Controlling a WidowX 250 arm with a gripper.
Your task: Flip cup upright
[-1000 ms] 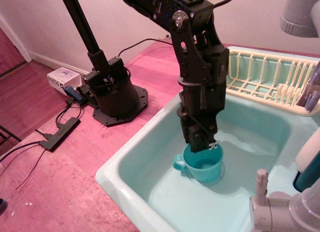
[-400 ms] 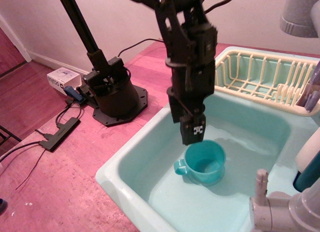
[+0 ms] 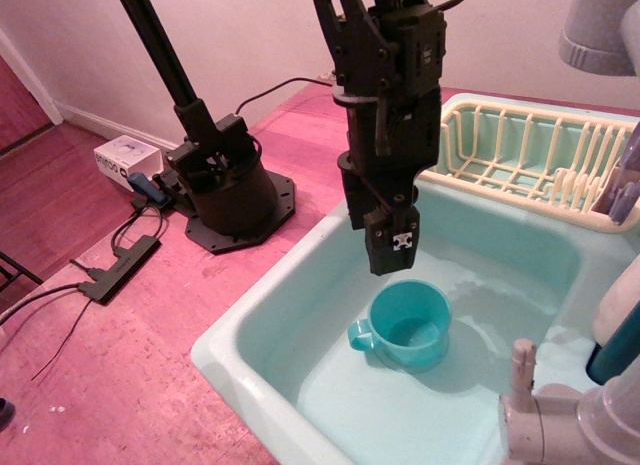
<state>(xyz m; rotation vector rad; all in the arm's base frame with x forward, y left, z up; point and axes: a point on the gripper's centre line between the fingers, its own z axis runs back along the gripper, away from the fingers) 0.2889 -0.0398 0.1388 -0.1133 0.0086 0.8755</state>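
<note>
The teal cup point(image 3: 408, 325) is sitting upright in the basin point(image 3: 300, 325), handle pointing left; the tool point(image 3: 392, 253) is hanging closed above it, gripping nothing.

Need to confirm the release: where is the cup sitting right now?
The cup stands upright, mouth up, on the floor of the mint sink basin, handle pointing left. It is just below the raised pincer, apart from it, and left of the grey faucet.

The arm point(image 3: 385, 95) was matte black, built of blocky angular segments with visible screws. Black cables looped at the top of the frame. The gripper point(image 3: 392, 247) ended in a dark tip bearing a small white marking.
</note>
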